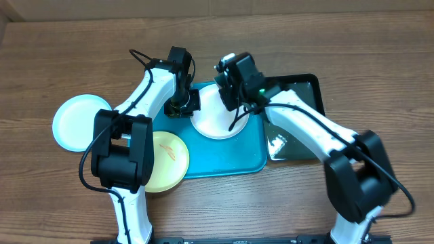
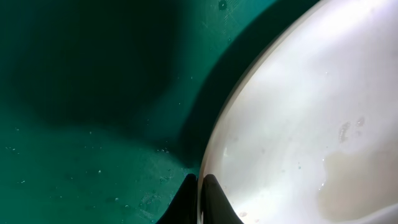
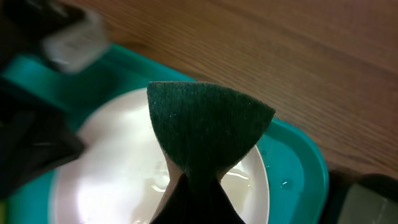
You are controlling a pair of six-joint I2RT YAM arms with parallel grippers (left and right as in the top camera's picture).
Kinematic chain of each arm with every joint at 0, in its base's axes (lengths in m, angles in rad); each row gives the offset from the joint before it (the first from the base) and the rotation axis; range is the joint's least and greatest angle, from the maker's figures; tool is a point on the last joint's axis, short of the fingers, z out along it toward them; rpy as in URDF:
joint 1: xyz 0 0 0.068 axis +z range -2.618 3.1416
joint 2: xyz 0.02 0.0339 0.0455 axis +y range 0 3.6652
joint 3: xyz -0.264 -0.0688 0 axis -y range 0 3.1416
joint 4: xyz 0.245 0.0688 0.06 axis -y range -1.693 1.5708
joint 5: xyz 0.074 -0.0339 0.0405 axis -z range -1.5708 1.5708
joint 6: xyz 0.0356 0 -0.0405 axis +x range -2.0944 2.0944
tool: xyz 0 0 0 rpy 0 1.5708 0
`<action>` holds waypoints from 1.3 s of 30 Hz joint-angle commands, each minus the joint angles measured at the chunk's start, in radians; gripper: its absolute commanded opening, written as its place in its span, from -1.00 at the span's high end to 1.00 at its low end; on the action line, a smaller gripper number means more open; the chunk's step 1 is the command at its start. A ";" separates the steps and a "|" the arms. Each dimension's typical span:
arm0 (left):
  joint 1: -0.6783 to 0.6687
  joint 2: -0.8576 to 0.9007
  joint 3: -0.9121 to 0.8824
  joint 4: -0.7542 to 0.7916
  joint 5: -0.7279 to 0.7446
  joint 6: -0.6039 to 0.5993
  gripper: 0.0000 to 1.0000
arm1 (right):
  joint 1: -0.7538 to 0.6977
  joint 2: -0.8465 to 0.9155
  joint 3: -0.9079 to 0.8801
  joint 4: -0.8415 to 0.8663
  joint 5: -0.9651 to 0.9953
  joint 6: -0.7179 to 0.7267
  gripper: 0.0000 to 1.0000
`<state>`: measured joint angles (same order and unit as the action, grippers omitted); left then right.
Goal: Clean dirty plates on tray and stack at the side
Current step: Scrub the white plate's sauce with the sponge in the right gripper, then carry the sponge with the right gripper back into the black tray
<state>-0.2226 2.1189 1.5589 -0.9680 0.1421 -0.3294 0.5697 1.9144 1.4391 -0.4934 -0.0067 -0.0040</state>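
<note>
- Right gripper (image 3: 193, 186) is clamped on a dark green, felt-like scrub pad (image 3: 205, 127), held over the white plate (image 1: 217, 120).
- Left gripper (image 2: 200, 196) appears pinched on that plate's rim, on the turquoise tray (image 1: 230, 159).
- White plate is glossy and wet, and is judged mid-scrub.
- Yellow plate (image 1: 168, 159) is orange-smeared and uncleaned.
- Mint plate (image 1: 73, 122) lies apart on the table; nothing has been stacked.

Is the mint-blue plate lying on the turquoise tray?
No. The mint-blue plate lies on the wooden table, left of the tray.
</note>
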 commanded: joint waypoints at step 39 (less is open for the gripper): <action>-0.002 -0.008 -0.003 -0.002 -0.018 0.027 0.92 | 0.017 -0.039 -0.241 0.340 0.011 0.237 0.93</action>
<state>-0.2226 2.1189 1.5589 -0.9680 0.1421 -0.3294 0.5869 1.8824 1.1942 -0.1738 -0.0895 0.2569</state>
